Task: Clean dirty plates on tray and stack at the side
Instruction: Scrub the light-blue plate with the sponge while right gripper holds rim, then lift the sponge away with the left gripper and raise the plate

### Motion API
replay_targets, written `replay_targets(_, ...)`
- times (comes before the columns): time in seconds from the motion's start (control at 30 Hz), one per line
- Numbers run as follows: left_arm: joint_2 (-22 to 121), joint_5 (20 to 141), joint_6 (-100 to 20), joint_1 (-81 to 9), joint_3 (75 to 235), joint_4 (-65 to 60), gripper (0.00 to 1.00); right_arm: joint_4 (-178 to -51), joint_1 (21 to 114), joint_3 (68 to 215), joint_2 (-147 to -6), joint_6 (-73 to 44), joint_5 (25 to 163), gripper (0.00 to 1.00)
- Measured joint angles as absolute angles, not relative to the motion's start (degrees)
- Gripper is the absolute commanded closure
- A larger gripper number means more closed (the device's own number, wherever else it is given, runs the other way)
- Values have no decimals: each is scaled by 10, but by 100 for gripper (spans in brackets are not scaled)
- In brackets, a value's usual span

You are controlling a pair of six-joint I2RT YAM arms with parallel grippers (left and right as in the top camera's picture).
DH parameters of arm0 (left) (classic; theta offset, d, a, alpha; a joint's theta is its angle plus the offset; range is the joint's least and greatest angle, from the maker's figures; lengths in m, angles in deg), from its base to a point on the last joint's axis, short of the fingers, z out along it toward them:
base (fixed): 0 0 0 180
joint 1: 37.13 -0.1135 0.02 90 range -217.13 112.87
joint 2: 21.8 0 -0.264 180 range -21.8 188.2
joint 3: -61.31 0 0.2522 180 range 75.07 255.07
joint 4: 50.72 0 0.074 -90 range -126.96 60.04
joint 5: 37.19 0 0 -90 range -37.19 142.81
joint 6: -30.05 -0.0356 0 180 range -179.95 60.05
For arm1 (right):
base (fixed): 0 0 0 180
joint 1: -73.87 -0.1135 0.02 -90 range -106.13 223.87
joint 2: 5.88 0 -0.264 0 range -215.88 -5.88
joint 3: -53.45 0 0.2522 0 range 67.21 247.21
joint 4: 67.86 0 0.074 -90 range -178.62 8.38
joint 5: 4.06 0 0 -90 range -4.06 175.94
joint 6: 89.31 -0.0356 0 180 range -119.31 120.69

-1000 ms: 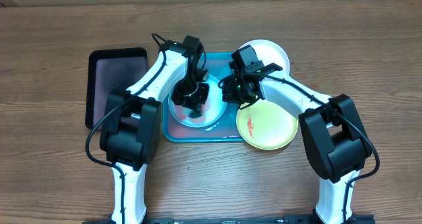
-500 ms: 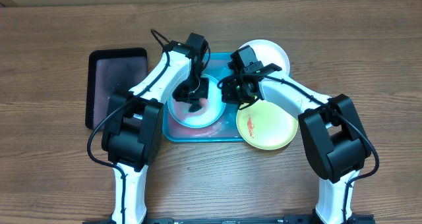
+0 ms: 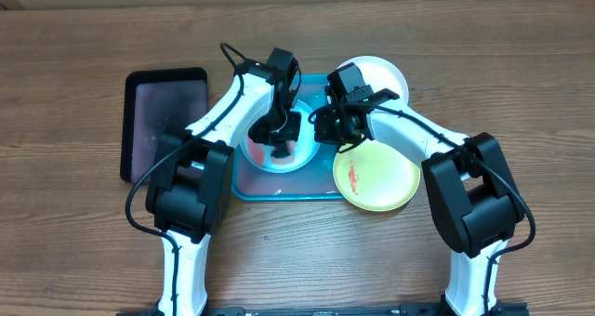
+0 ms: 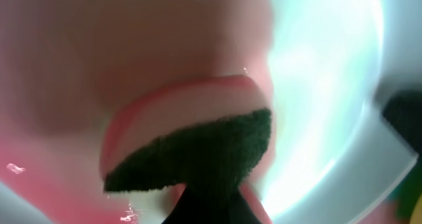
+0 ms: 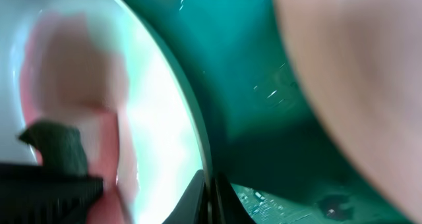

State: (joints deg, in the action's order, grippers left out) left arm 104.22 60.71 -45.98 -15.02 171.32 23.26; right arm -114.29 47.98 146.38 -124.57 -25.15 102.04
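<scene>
The light blue plate (image 3: 263, 158) lies in the turquoise tray (image 3: 249, 188), smeared pink-red. My left gripper (image 3: 279, 135) is shut on a pink sponge with a dark green scrub face (image 4: 191, 145) and presses it onto the plate (image 4: 330, 85). My right gripper (image 3: 323, 130) is shut on the plate's right rim (image 5: 206, 151), over the tray floor (image 5: 264, 85). The sponge also shows in the right wrist view (image 5: 59, 145). The yellow-green plate (image 3: 381, 181), with a red smear, lies at the tray's right end. The white plate (image 3: 381, 74) sits behind it.
A smaller black tray (image 3: 163, 121) lies to the left of the turquoise tray. Both arms reach in over the tray. Bare wooden table (image 3: 84, 242) surrounds the trays.
My left gripper has moved the sponge a little toward the back across the light blue plate. My right gripper has kept its hold on the rim.
</scene>
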Motion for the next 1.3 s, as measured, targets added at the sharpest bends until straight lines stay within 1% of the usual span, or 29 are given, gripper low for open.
replay_targets(0.17, 1042, 534, -401, -146, 1713, 186, 96, -1141, 482, 1464, -1246, -257, 1018, 96)
replay_targets(0.27, 1042, 462, -368, -144, 1713, 170, 96, -1141, 482, 1464, -1246, -259, 1018, 96)
replay_targets(0.37, 1042, 403, -351, -147, 1728, 203, 96, -1144, 482, 1464, -1246, -260, 1020, 96)
replay_targets(0.47, 1044, 373, -343, -158, 1782, 268, 96, -1149, 482, 1464, -1246, -259, 1021, 96)
replay_targets(0.6, 1044, 370, -339, -178, 1884, 335, 96, -1165, 482, 1468, -1245, -258, 1022, 96)
replay_targets(0.73, 1044, 401, -341, -199, 1950, 376, 96, -1204, 481, 1470, -1234, -256, 1005, 96)
replay_targets(0.93, 1044, 466, -352, -218, 1955, 394, 96, -1249, 461, 1470, -1160, -254, 911, 96)
replay_targets(1.1, 1044, 512, -365, -218, 1954, 398, 96, -1267, 404, 1470, -1056, -253, 740, 96)
replay_targets(1.3, 1044, 533, -366, -218, 1954, 398, 96, -1302, 322, 1470, -1040, -249, 540, 96)
